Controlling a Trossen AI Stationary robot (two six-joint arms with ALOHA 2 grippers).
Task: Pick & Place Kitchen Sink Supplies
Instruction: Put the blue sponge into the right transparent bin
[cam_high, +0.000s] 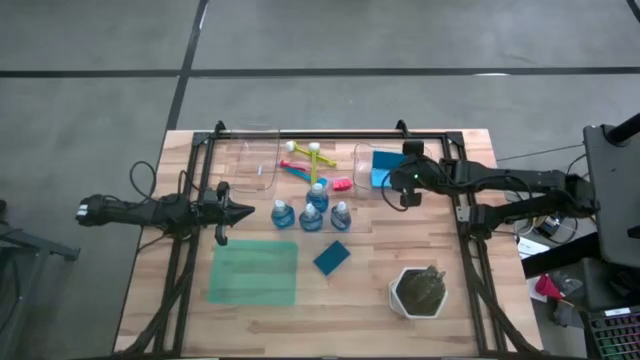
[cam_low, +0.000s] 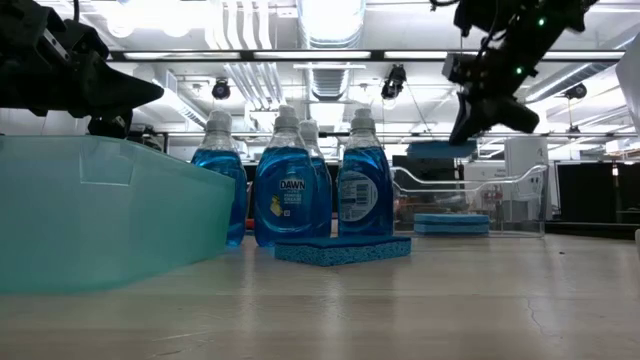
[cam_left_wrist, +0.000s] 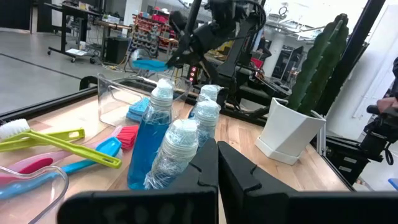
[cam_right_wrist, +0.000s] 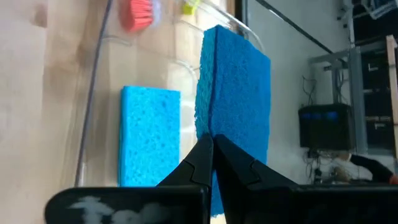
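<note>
The right gripper (cam_right_wrist: 210, 163) is pinched shut on the edge of a blue sponge (cam_right_wrist: 239, 99), holding it on edge in the air above a clear bin (cam_high: 372, 170) near the worktop's far edge, toward its right corner. A second sponge (cam_right_wrist: 149, 134) lies flat on the floor of that bin, directly under the held one. A third sponge (cam_high: 332, 257) rests on the bare wood near the middle of the worktop (cam_high: 470, 310), just nearer than the four bottles (cam_high: 311, 210) of blue liquid. Beyond the bottles, by the far edge, lie the yellow-green, blue and pink brushes (cam_high: 310, 165), beside another clear bin (cam_high: 250, 155). The left gripper (cam_high: 243, 211) hangs above the worktop's left side with its fingers closed on nothing, pointing at the bottles. A green see-through bin stands near the front edge, and a white pot (cam_high: 420, 292) stands toward the front right corner.
</note>
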